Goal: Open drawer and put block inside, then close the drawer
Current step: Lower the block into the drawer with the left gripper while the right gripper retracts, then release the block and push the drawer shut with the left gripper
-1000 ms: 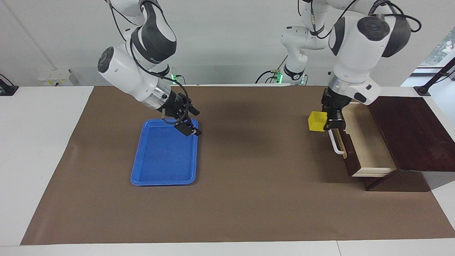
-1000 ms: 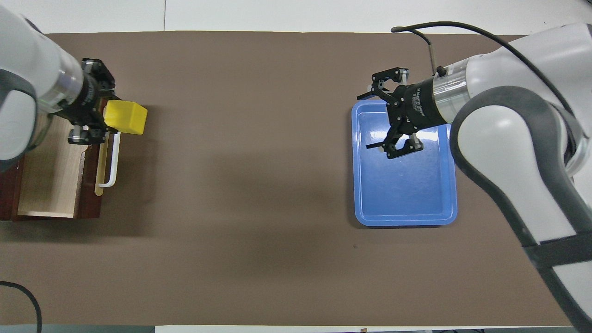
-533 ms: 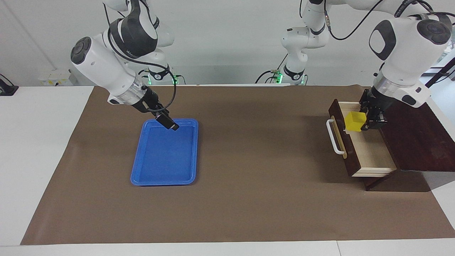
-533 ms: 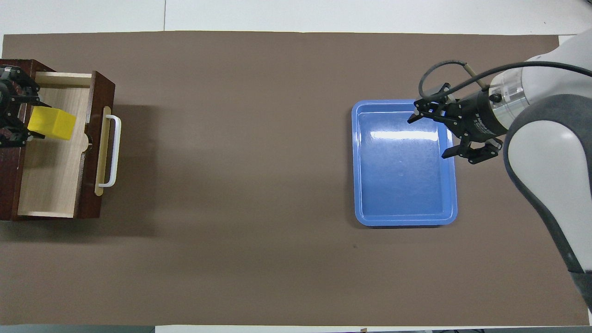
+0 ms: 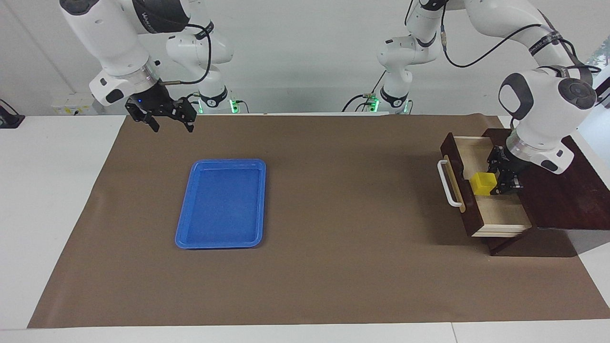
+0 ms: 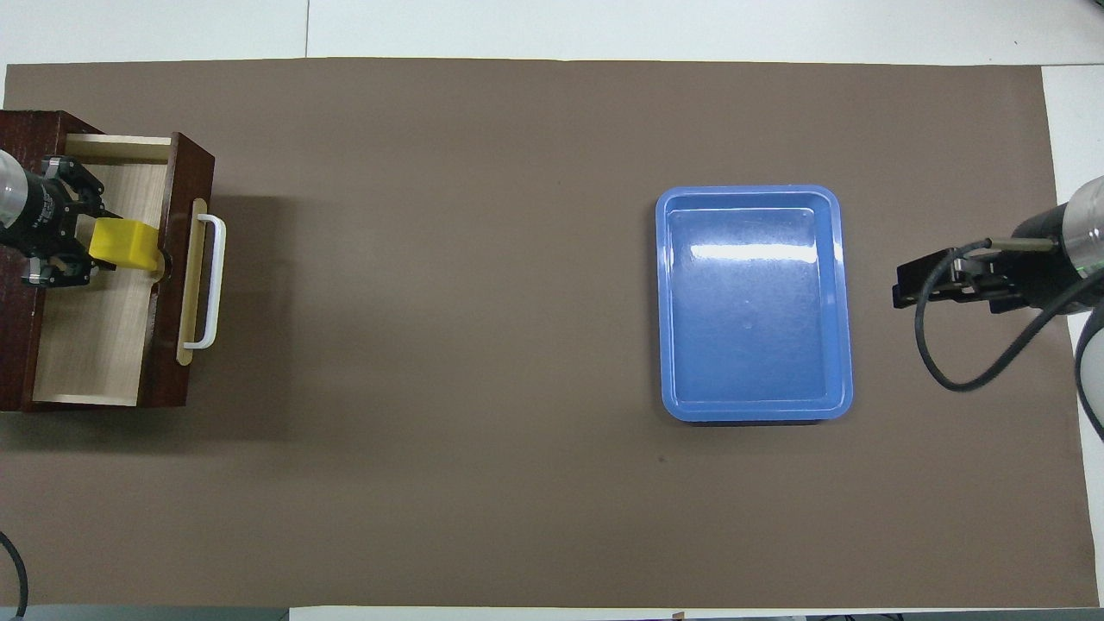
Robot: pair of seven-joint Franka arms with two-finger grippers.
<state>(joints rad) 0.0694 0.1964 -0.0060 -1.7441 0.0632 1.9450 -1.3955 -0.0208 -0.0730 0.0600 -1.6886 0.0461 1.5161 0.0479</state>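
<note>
At the right arm's end of the desk [image 5: 57, 200], the right hand [image 5: 161, 119] hangs open over the brown mat [image 5: 333, 267], empty, the blue tray [image 5: 221, 205] lying below it and toward the middle. At the left arm's end the drawer [image 5: 464, 202] stands pulled open. The left hand [image 5: 501, 180] is still above it, closed on the block [image 5: 483, 184], which is held over the pale interior, just beside the drawer's front panel.

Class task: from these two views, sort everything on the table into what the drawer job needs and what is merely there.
Needed: the open drawer; the yellow block, held above it by the left gripper.
Merely there: the blue tray; the brown mat; the right gripper, open, waiting over the mat.
</note>
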